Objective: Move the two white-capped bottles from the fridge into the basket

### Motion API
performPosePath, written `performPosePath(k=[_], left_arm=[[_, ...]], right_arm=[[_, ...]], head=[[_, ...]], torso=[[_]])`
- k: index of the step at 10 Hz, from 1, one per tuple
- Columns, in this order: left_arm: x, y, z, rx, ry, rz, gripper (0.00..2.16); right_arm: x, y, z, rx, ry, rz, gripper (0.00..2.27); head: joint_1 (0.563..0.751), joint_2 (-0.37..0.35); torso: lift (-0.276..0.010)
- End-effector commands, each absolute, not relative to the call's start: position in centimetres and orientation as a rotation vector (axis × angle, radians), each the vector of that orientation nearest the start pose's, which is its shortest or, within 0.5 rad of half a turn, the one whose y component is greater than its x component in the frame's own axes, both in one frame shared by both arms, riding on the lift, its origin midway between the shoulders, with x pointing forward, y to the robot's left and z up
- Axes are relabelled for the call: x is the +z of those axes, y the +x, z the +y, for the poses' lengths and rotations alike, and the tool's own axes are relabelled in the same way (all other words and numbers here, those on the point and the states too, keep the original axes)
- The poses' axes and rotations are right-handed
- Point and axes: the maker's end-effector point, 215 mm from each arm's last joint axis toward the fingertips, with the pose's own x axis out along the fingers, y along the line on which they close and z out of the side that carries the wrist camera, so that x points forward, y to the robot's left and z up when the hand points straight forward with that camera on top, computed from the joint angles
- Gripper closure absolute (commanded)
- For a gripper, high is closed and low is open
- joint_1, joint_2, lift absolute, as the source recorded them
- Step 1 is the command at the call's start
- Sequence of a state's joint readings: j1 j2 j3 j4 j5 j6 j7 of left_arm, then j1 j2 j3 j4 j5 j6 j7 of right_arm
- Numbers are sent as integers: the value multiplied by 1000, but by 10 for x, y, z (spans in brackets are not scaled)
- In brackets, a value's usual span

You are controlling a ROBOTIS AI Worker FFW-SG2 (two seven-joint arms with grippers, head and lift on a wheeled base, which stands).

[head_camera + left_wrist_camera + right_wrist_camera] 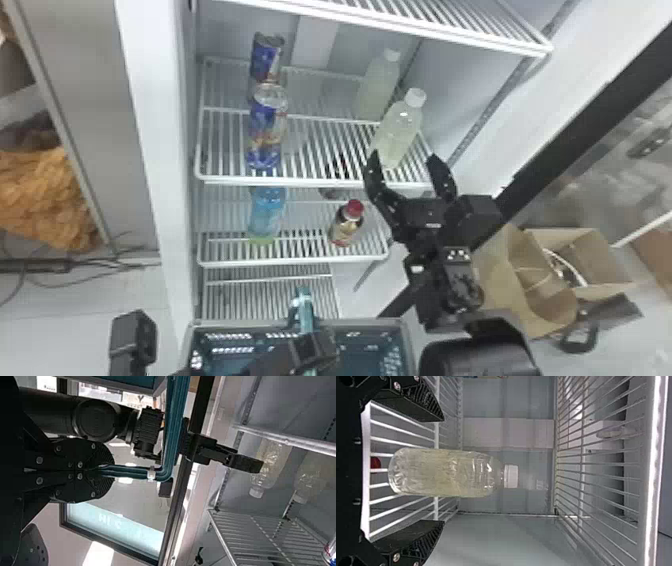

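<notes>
Tan label (343, 232) on red-capped bottle (352, 214), shelf (295, 261) below white-capped bottles (400, 131)

White cap (511, 476), pale yellowish bottle (447, 473).

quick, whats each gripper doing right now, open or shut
Left gripper: closed, holding the teal basket handle.
Right gripper: open, holding nothing, facing a white-capped bottle.

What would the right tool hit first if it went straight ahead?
Probably the nearer white-capped bottle, which stands lined up with the middle of the open right tool, though the distance is unclear.
</notes>
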State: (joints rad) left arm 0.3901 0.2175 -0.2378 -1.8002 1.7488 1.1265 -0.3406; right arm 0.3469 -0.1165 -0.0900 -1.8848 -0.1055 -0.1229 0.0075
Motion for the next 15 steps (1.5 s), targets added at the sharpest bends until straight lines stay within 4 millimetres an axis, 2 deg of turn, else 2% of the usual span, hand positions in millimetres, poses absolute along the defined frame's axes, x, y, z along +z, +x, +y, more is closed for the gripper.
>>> performPosePath(k=[1,8,10,11,12,13,15], left_arm=[[-315,220,-66,-1199,-1677,1009,1184],[-313,219,-67,-1204,-1678,1010,1184],[-313,219,-67,-1204,-1678,1010,1184],[-313,219,-68,-1207,-1676,1010,1184],[-313,220,-67,-1205,-1680,1009,1184],[-313,220,-67,-1205,-1680,1009,1184],[-313,220,-67,-1206,-1681,1008,1184]], right_arm=[[-310,501,-299,-42,-43,-107,128],[-299,540,-310,-54,-67,-142,162],[-289,550,-307,-46,-62,-159,414],[-289,550,-306,-45,-56,-159,756],[-288,550,-304,-43,-53,-161,934],[-290,548,-304,-42,-51,-159,972],[-280,541,-301,-38,-23,-176,972]], head=[[695,-350],[695,-350],[695,-350],[695,-350],[695,-350],[695,-350],[695,-350]], torso=[[0],[0],[0],[0],[0],[0],[0]])
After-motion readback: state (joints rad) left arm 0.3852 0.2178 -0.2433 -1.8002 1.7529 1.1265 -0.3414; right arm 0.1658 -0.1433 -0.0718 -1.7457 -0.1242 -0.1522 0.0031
